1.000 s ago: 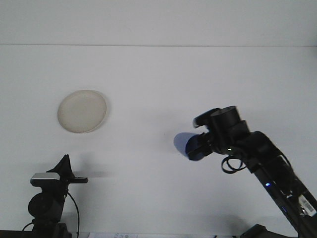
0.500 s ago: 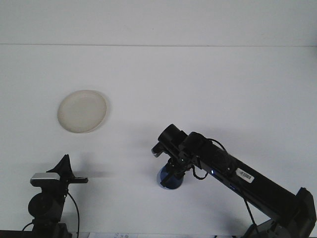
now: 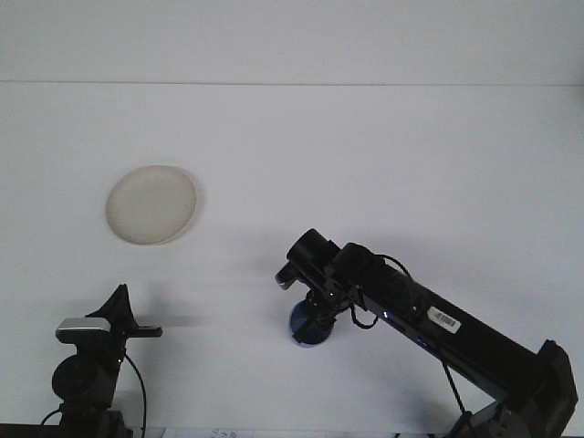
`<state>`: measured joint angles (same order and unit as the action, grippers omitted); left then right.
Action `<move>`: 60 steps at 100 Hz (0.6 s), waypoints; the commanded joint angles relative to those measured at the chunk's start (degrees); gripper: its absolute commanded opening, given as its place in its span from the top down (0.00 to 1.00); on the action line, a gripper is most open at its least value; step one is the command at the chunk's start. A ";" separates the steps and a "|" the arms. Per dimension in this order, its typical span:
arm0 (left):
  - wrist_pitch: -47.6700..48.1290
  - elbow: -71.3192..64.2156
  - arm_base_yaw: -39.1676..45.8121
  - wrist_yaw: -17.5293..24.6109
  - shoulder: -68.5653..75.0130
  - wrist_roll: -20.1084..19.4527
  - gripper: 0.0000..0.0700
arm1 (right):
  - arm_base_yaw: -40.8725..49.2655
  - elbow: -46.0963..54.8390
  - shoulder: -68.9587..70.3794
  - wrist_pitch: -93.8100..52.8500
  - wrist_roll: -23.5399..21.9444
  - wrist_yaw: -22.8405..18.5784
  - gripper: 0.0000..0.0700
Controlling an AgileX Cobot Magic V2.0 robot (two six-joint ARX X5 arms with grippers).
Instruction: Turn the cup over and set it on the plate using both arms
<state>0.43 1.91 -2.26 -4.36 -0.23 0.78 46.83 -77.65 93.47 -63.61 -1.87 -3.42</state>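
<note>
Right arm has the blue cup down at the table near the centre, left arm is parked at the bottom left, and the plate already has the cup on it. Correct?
Not quite. In the front view the plate is bare; the blue cup is far from it, down at the table near the centre, under the right gripper. The rest stands: the left gripper sits parked at the bottom left.

My right arm (image 3: 438,324): stretched low from the lower right corner toward table centre, wrist bent down, right gripper (image 3: 312,321) pointing at the surface and clamped on the blue cup (image 3: 306,327). My left arm (image 3: 87,370): parked at lower left, left gripper (image 3: 123,315) level and pointing forward.
</note>
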 commanded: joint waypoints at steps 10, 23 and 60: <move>-0.57 -1.09 0.04 0.04 0.07 0.20 0.98 | 0.50 -2.82 1.42 0.61 0.85 -0.24 0.46; -0.57 -1.09 0.04 0.04 0.07 0.20 0.98 | 0.44 -5.11 1.38 0.50 1.95 -0.17 0.45; -0.57 -1.09 0.04 0.04 0.07 0.20 0.98 | -2.58 -7.78 -11.93 0.68 3.02 2.49 0.45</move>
<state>0.43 1.91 -2.26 -4.36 -0.23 0.78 44.10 -83.92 85.01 -63.96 0.27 -1.83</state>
